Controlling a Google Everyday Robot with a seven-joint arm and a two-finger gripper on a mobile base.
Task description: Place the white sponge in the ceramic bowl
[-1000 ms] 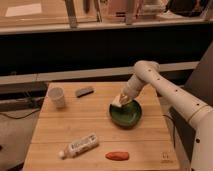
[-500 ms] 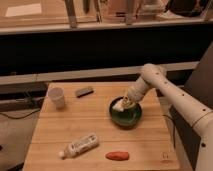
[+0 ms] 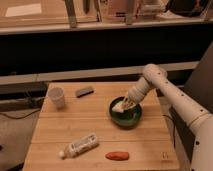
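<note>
The dark green ceramic bowl (image 3: pixel 126 118) stands on the right half of the wooden table (image 3: pixel 100 127). The white sponge (image 3: pixel 118 106) lies inside the bowl on its left side. My gripper (image 3: pixel 124 104) reaches down into the bowl from the right, right at the sponge. My white arm (image 3: pixel 172 97) comes in from the lower right.
A white paper cup (image 3: pixel 57 97) stands at the back left. A grey flat object (image 3: pixel 84 91) lies behind the middle. A white plastic bottle (image 3: pixel 80 145) lies on its side at the front. An orange-red carrot-like item (image 3: pixel 117 155) lies at the front edge.
My gripper with the sponge has stayed at about the same height at the bowl. The arm has stayed at about the same height with it.
</note>
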